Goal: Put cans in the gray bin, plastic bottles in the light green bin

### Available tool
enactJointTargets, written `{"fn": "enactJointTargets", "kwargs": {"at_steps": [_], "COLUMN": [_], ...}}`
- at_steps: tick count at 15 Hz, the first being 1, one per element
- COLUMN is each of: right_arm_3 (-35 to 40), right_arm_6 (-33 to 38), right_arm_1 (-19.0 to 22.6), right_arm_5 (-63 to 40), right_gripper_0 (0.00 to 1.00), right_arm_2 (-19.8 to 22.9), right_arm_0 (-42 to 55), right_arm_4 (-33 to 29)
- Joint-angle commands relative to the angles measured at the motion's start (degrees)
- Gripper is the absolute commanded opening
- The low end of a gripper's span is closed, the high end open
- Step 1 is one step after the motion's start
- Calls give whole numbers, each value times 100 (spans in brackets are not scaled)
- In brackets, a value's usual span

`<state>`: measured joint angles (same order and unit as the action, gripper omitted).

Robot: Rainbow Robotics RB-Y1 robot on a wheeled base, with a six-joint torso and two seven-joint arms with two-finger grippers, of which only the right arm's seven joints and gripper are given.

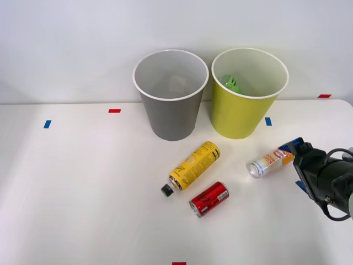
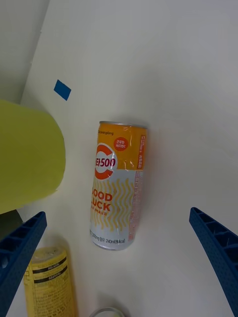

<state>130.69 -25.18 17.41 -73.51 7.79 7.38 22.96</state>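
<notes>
An orange-and-white can (image 1: 268, 161) lies on its side on the white table, right of centre. My right gripper (image 1: 296, 165) is at the can's orange end, open. In the right wrist view the can (image 2: 118, 183) lies between the two wide-spread blue fingers (image 2: 22, 242), and neither touches it. A red can (image 1: 209, 199) and a yellow black-capped plastic bottle (image 1: 193, 167) lie near the table's middle. The gray bin (image 1: 170, 110) and light green bin (image 1: 242, 107) stand side by side at the back. A green bottle (image 1: 230, 83) rests inside the green bin.
Blue and red tape marks (image 1: 114, 110) dot the table. The yellow bottle (image 2: 49, 282) and the green bin's wall (image 2: 25, 158) are close to the orange-and-white can on one side. Open table lies left of the bins and along the front.
</notes>
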Motion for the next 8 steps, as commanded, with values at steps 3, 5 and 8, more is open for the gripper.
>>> {"fn": "enactJointTargets", "kwargs": {"at_steps": [3, 5, 8], "right_arm_3": [-685, -967, -1204], "right_arm_6": [260, 251, 277], "right_arm_1": [105, 105, 105], "right_arm_5": [-5, 3, -5], "right_gripper_0": [100, 100, 100], "right_arm_2": [-137, -146, -207], "right_arm_0": [-535, -755, -913], "right_arm_4": [-98, -169, -265]}}
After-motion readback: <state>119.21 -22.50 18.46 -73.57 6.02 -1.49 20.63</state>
